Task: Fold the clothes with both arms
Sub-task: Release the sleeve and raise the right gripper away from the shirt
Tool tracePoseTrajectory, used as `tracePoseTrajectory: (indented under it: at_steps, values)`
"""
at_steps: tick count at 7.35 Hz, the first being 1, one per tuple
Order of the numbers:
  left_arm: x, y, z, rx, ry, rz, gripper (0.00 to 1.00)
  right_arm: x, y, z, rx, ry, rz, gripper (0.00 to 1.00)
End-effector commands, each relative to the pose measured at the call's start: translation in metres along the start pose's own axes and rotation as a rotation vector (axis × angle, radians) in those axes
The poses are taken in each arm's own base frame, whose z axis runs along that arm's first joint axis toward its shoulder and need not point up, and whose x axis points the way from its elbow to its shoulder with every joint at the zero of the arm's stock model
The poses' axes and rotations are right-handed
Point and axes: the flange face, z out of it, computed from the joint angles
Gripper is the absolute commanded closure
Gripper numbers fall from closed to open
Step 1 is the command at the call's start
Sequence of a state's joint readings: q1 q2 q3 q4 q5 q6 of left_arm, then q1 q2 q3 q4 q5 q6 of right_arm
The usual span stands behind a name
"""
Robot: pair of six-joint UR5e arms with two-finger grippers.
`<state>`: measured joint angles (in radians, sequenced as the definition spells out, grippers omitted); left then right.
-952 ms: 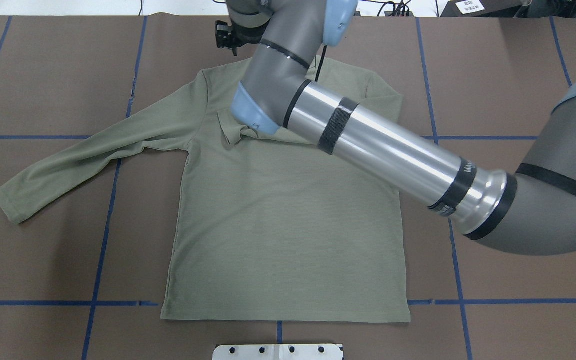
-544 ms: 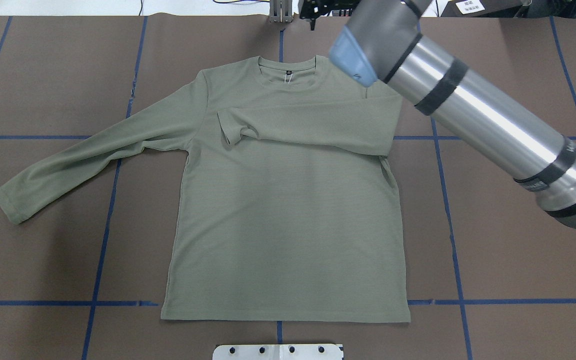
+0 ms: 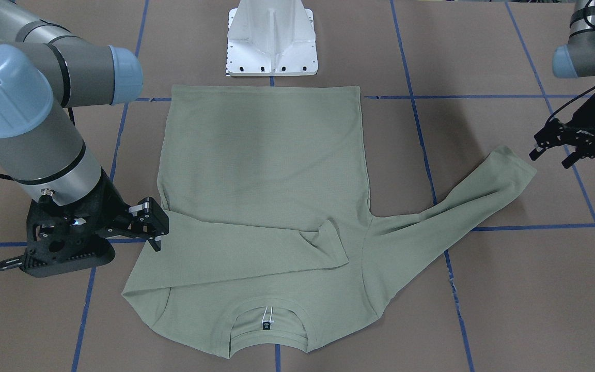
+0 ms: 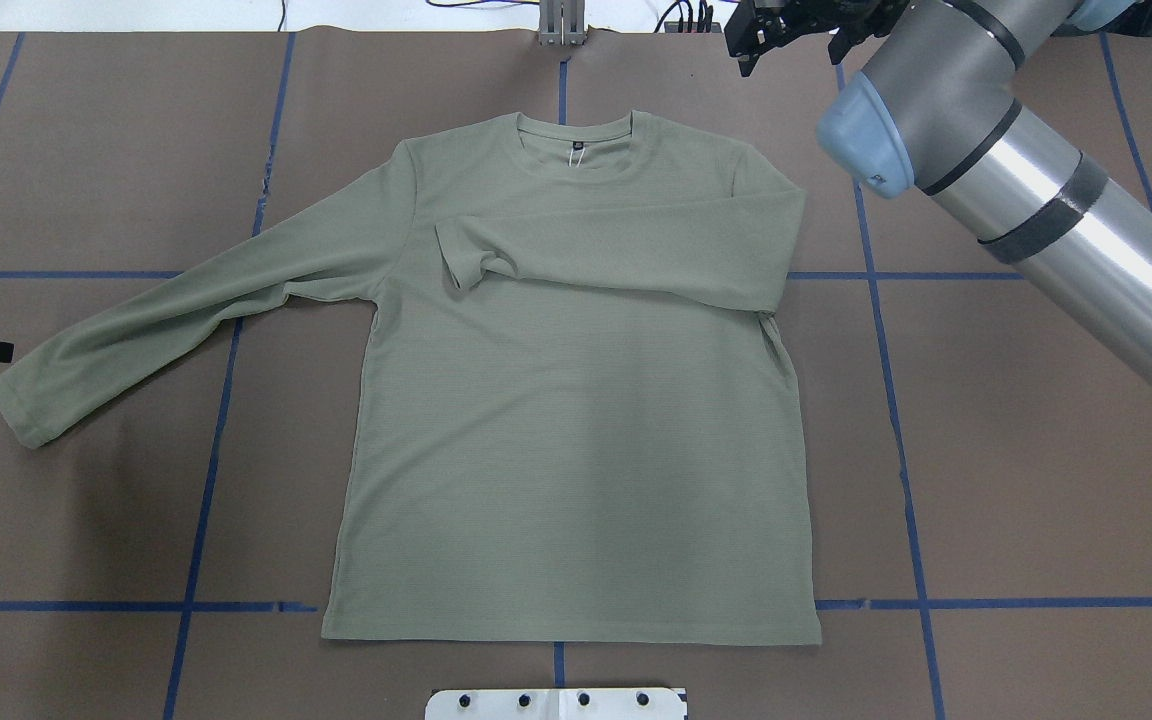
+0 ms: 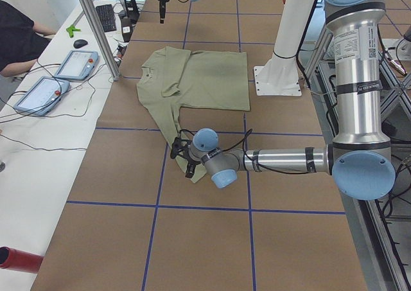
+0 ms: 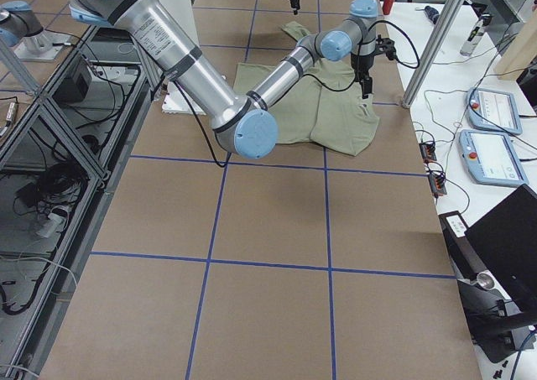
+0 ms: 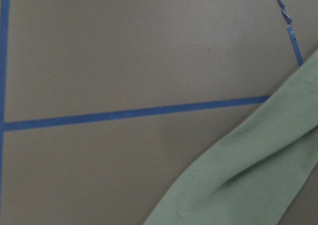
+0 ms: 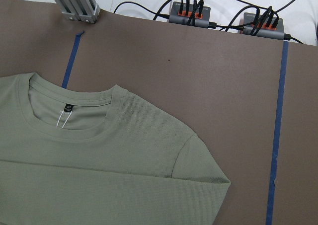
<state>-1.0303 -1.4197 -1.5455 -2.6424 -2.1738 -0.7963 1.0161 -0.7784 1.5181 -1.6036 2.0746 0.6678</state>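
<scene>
The pale green shirt [image 4: 576, 450] lies flat and face up on the brown table, collar [image 4: 576, 140] at the far side. One sleeve [image 4: 616, 250] is folded across the chest. The other sleeve [image 4: 166, 320] stretches out to the overhead view's left. My right gripper [image 3: 157, 230] hangs open and empty beside the folded shoulder, just off the cloth. My left gripper [image 3: 553, 155] is open, a short way from the outstretched cuff [image 3: 514, 165] and not touching it. The left wrist view shows that sleeve [image 7: 248, 175]; the right wrist view shows the collar [image 8: 69, 111].
The white pedestal base [image 3: 271, 39] stands at the hem side. Blue tape lines [image 4: 206, 480] cross the table. An aluminium post [image 4: 561, 25] and cable hubs [image 8: 191, 14] sit past the collar. Control tablets [image 5: 70, 63] and a seated person are alongside.
My right arm has swung off the shirt toward the far right corner, uncovering the collar and folded sleeve. The left gripper's tip has come in at the left edge by the cuff.
</scene>
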Motion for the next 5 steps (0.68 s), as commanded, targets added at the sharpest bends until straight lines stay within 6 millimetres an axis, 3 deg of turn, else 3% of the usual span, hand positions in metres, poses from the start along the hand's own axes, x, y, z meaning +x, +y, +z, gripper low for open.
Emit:
tracePoseTrajectory:
  at_steps: [1,3,4,5]
  values:
    - [0.020,0.027,0.027,-0.034,-0.018,0.051,0.00,0.006,0.008,-0.002,0.006,-0.002,0.000,0.00]
    - [0.038,0.052,0.029,-0.048,-0.027,0.102,0.01,0.006,0.012,-0.006,0.012,-0.008,0.000,0.00]
    - [0.041,0.058,0.026,-0.044,-0.033,0.113,0.07,0.010,0.015,-0.004,0.010,-0.006,0.002,0.00]
    - [0.044,0.067,0.037,-0.019,-0.083,0.140,0.08,0.010,0.015,-0.004,0.010,-0.006,0.003,0.00]
